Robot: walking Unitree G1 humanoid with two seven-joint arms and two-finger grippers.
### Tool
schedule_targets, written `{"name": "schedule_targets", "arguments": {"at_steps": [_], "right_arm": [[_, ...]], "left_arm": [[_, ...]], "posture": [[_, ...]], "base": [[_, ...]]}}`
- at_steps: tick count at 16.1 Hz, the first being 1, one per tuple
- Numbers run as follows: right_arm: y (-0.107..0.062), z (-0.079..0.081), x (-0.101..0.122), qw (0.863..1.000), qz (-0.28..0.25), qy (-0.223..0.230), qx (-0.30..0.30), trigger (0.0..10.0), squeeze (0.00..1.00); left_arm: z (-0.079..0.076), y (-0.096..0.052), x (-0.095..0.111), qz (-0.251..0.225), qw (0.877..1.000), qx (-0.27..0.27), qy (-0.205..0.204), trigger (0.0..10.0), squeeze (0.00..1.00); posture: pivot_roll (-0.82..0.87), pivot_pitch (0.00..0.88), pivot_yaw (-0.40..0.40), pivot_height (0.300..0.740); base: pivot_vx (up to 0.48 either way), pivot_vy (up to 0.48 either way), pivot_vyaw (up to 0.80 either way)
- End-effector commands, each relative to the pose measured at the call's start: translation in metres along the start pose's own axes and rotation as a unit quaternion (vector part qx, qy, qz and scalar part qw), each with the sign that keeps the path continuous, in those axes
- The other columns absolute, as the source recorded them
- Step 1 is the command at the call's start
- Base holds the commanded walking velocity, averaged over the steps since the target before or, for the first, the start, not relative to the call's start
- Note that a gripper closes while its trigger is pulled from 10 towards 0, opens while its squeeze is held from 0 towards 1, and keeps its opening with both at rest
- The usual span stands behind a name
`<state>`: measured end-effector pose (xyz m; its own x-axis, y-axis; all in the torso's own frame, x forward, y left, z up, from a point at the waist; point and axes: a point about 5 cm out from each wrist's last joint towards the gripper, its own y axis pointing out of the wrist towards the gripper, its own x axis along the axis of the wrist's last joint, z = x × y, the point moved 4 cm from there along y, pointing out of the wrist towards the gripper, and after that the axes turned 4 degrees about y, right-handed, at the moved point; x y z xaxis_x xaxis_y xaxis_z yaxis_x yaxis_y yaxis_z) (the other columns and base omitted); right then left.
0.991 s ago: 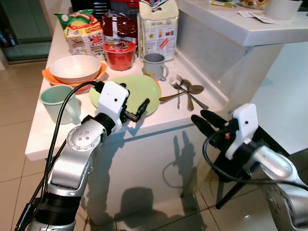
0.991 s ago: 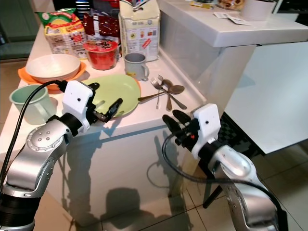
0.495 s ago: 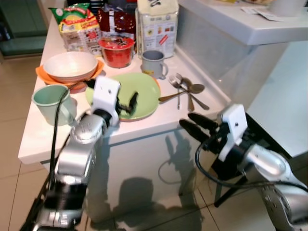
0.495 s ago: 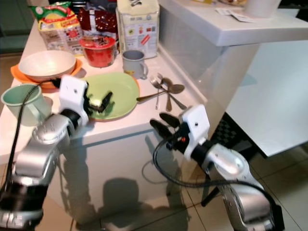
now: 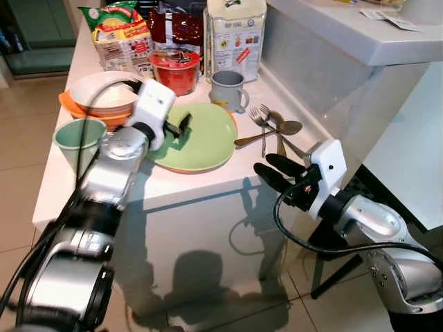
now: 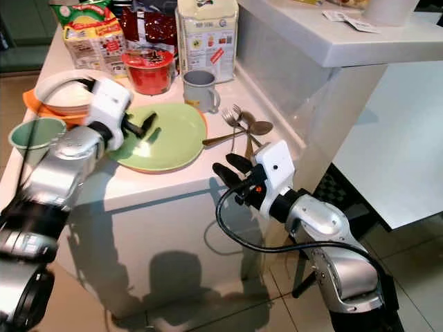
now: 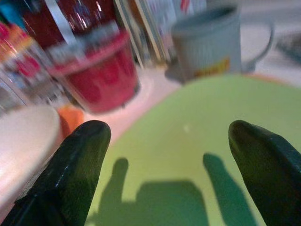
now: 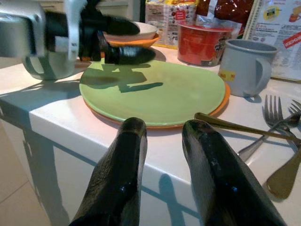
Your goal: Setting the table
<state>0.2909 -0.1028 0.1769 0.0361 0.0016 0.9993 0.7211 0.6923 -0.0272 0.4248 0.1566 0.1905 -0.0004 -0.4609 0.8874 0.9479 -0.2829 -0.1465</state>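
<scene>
A green plate (image 5: 201,135) lies on an orange plate (image 6: 199,135) near the front of the white table (image 5: 208,183). My left gripper (image 5: 177,128) hovers open just above the green plate's left part; its two fingers (image 7: 70,174) stand wide apart over the plate (image 7: 188,155). Forks and spoons (image 5: 273,128) lie to the right of the plate. My right gripper (image 5: 272,168) is open with a small gap, off the table's front right corner, pointing at the plate (image 8: 160,89). A grey mug (image 5: 227,90) stands behind the plate.
A mint mug (image 5: 77,142) stands at the front left, and a white bowl (image 5: 97,93) on an orange dish behind it. A red noodle cup (image 5: 175,69), snack bags (image 5: 121,38) and a carton (image 5: 235,34) line the back. A raised white counter (image 5: 346,38) borders the right.
My left gripper has moved from the table's front edge forward over the green plate. My right gripper has come closer to the table's corner. The camera has shifted too.
</scene>
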Motion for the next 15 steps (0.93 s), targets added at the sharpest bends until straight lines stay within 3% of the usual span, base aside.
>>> {"name": "schedule_targets", "arguments": {"at_steps": [1, 9, 15], "right_arm": [[-0.004, -0.002, 0.006, 1.0, -0.015, -0.005, -0.008, 10.0, 0.0], [-0.008, -0.003, 0.011, 0.999, -0.015, -0.028, 0.013, 10.0, 0.0], [-0.01, -0.014, 0.009, 1.0, -0.008, -0.02, 0.002, 10.0, 0.0]], "left_arm": [[-0.002, 0.005, 0.004, 0.0, 1.0, -0.013, 0.012, 10.0, 0.0], [0.002, 0.016, -0.002, 0.022, 0.995, -0.044, 0.09, 10.0, 0.0], [-0.002, 0.014, -0.012, 0.033, 0.991, -0.079, 0.1, 10.0, 0.0]], "posture": [[0.0, 0.0, -0.015, 0.74], [0.0, 0.0, -0.025, 0.74], [0.01, 0.0, -0.04, 0.74]], "base": [[0.0, 0.0, 0.0], [0.0, 0.0, 0.0], [0.0, 0.0, 0.0]]}}
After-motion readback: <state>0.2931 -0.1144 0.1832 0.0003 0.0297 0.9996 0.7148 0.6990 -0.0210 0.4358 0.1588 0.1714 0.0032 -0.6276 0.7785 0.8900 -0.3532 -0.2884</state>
